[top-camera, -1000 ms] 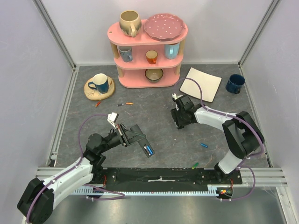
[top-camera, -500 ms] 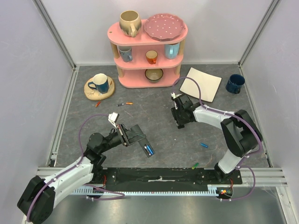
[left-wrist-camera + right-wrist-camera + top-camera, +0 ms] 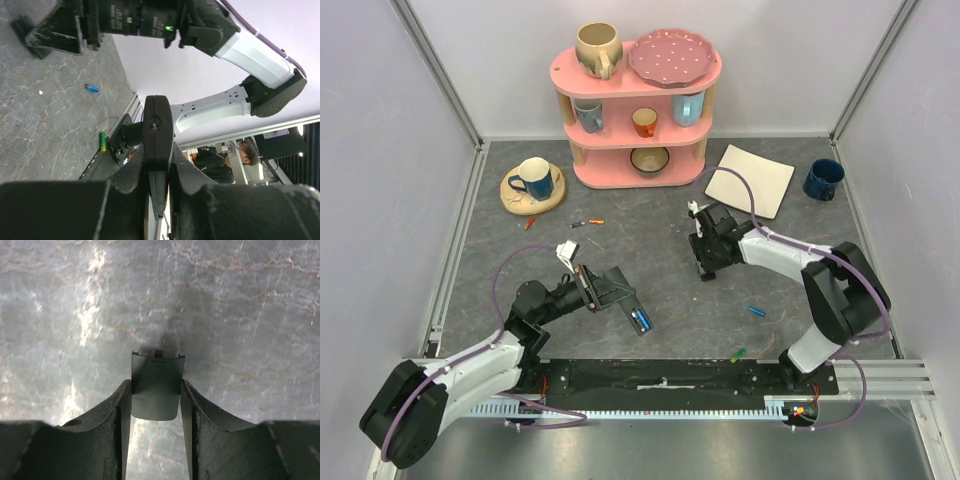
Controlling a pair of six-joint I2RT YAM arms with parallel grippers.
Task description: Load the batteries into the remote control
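Two light, rigid, slippery parts are clamped: the remote control point(image 3: 157, 135) in the left gripper point(image 3: 157, 175), its cover point(image 3: 156, 382) edgewise in the right gripper point(image 3: 156, 402).

grey table point(image 3: 660, 210) bears pink shelf point(image 3: 636, 120), square plate point(image 3: 750, 180), navy mug point(image 3: 822, 179), round saucer point(image 3: 552, 198), loose batteries point(image 3: 757, 311).

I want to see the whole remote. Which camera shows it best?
The top camera: the remote control shows at full length, clamped in the left tool. The left wrist camera sees only its thin end. The right wrist camera doesn't show it.
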